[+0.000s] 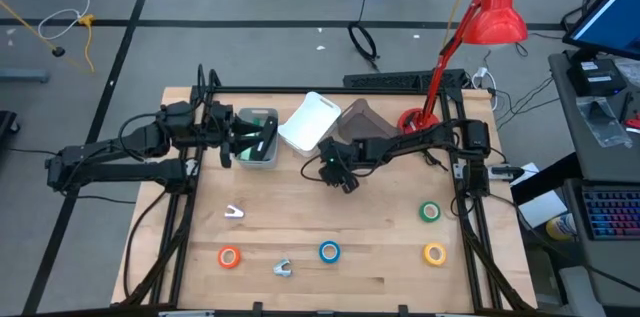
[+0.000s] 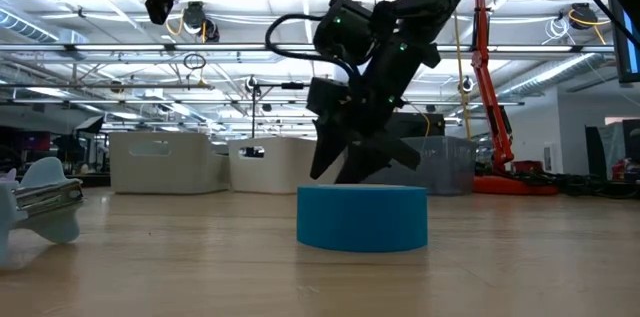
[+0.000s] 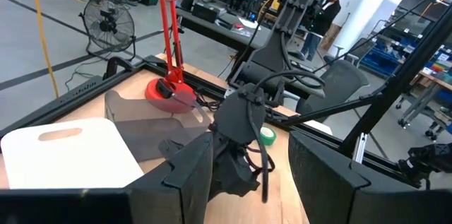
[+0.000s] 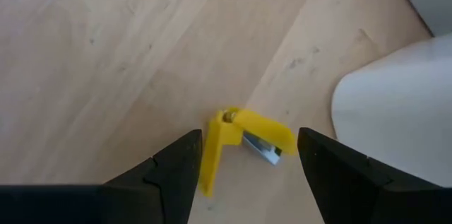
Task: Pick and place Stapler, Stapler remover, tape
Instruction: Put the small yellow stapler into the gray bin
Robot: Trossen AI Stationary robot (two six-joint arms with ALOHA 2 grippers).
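1. The right gripper (image 4: 244, 157) hangs with fingers wide apart over a small yellow stapler (image 4: 236, 143) lying hinged open mid-worktop, seemingly lined up to grasp it.
2. Tape rolls: blue tape (image 1: 329, 251), orange tape (image 1: 229, 256), yellow tape (image 1: 434, 253) and green tape (image 1: 430, 212) lie toward the near edge.
3. The left gripper (image 1: 250, 142), partly spread and empty as far as shows, waits above a bin (image 1: 262, 153) near the far-left corner.

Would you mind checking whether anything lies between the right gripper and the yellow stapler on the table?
Nothing visible does. The right gripper hangs open over the yellow stapler, with only bare table around it; the white bin sits off to one side.
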